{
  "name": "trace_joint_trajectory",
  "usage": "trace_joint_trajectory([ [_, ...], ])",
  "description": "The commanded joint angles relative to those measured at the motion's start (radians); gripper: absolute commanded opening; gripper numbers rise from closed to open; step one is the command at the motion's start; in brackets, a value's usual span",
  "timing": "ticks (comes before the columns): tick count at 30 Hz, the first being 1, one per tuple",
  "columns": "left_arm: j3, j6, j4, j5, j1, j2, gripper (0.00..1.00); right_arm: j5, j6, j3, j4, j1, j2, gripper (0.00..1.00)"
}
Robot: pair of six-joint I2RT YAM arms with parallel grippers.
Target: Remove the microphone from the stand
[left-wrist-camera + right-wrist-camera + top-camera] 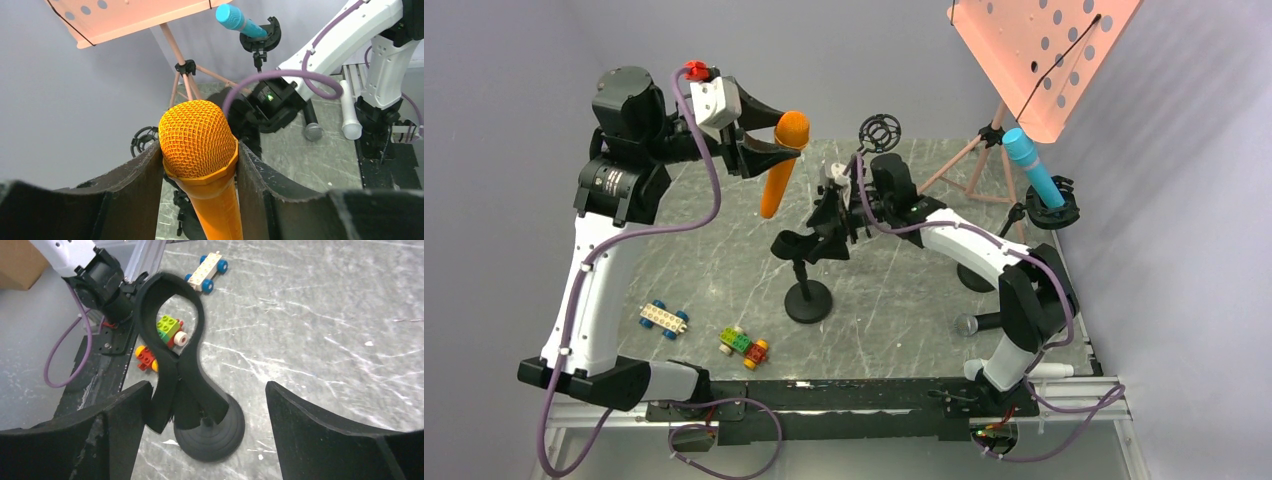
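The orange microphone [197, 131] is pinched by the left end effector [200, 152], held high and well apart from the stand [212, 432]; the right end effector [207, 400] is spread, the stand's clip framed between its fingers.

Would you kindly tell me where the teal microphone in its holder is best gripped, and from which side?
Grip the teal microphone on its bare shaft above the black holder, probably from over the table: the wall and pink music stand crowd the rest.
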Motion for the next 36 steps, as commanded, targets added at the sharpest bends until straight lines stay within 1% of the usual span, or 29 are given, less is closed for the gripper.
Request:
trace_joint_trajectory([
  [1, -0.034, -0.031, 0.026, 0.027, 0.007, -0.059, 0.0, -0.012, -0.055, 0.133, -0.154, -0.037, -0.073, 0.91],
  [2, -0.057, -0.057, 0.056, 0.028, 0.007, -0.065, 0.0, -0.017, -0.057, 0.151, -0.179, -0.043, -0.084, 0.93],
  [3, -0.083, -0.08, 0.084, 0.029, 0.007, -0.072, 0.0, -0.018, -0.055, 0.167, -0.195, -0.048, -0.095, 0.99],
  [5, -0.108, -0.13, 0.131, 0.025, 0.008, -0.07, 0.0, -0.017, -0.016, 0.189, -0.186, -0.063, -0.123, 1.0],
  [6, -0.119, -0.15, 0.151, 0.017, 0.007, -0.068, 0.0, -0.022, 0.048, 0.198, -0.152, -0.074, -0.137, 1.0],
  [8, -0.142, -0.192, 0.198, -0.004, 0.007, -0.064, 0.0, -0.032, 0.216, 0.219, -0.038, -0.095, -0.141, 1.0],
  [11, -0.165, -0.262, 0.284, -0.024, 0.007, -0.051, 0.0, -0.001, 0.443, 0.255, 0.135, -0.104, -0.13, 1.0],
  [12, -0.169, -0.294, 0.302, -0.027, 0.007, -0.044, 0.0, 0.015, 0.511, 0.258, 0.198, -0.104, -0.128, 0.99],
  [15, -0.174, -0.331, 0.329, -0.033, 0.006, -0.028, 0.0, 0.046, 0.715, 0.279, 0.358, -0.102, -0.102, 0.97],
  [18, -0.178, -0.347, 0.346, -0.047, 0.004, -0.024, 0.0, 0.058, 0.815, 0.316, 0.43, -0.098, -0.061, 0.93],
  [21, -0.183, -0.344, 0.354, -0.056, -0.001, -0.027, 0.0, 0.048, 0.914, 0.317, 0.567, -0.094, -0.032, 0.89],
  [24, -0.198, -0.345, 0.367, -0.067, -0.004, -0.03, 0.0, 0.024, 0.957, 0.346, 0.6, -0.076, -0.001, 0.84],
  [28, -0.223, -0.352, 0.393, -0.08, -0.02, -0.03, 0.0, 0.007, 0.96, 0.374, 0.605, -0.046, 0.023, 0.77],
  [30, -0.228, -0.353, 0.402, -0.083, -0.028, -0.028, 0.0, 0.005, 0.95, 0.389, 0.593, -0.038, 0.033, 0.69],
  [31, -0.228, -0.353, 0.404, -0.084, -0.031, -0.031, 0.0, 0.007, 0.947, 0.394, 0.585, -0.035, 0.037, 0.67],
  [34, -0.226, -0.349, 0.405, -0.092, -0.043, -0.033, 0.0, 0.012, 0.961, 0.404, 0.593, -0.032, 0.046, 0.67],
  [35, -0.224, -0.347, 0.405, -0.094, -0.045, -0.033, 0.0, 0.011, 0.96, 0.406, 0.591, -0.031, 0.049, 0.63],
  [36, -0.223, -0.346, 0.405, -0.095, -0.047, -0.033, 0.0, 0.011, 0.956, 0.409, 0.587, -0.029, 0.049, 0.56],
])
